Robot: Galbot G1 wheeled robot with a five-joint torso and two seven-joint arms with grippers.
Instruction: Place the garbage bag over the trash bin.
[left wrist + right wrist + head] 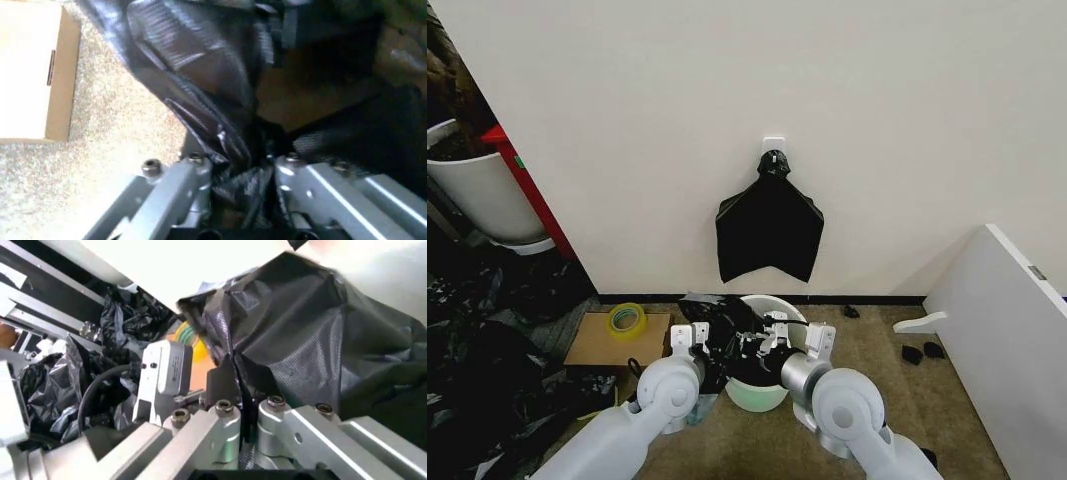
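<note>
Both claws hold the garbage bag at the trash bin on the floor.

The white wall (727, 100) stands behind, with a flat black bundle (769, 232) hanging on it. On the carpet (877, 360), at the foot of this wall, the trash bin (757, 392) stands upright, and the garbage bag (727, 330) lies over its left rim and opening. A cardboard box (607, 345) with a roll of yellow tape (626, 319) lies just left. The left claw (243, 172) is closed on a bunched fold of the bag; the right claw (248, 412) pinches its edge, narrow.
</note>
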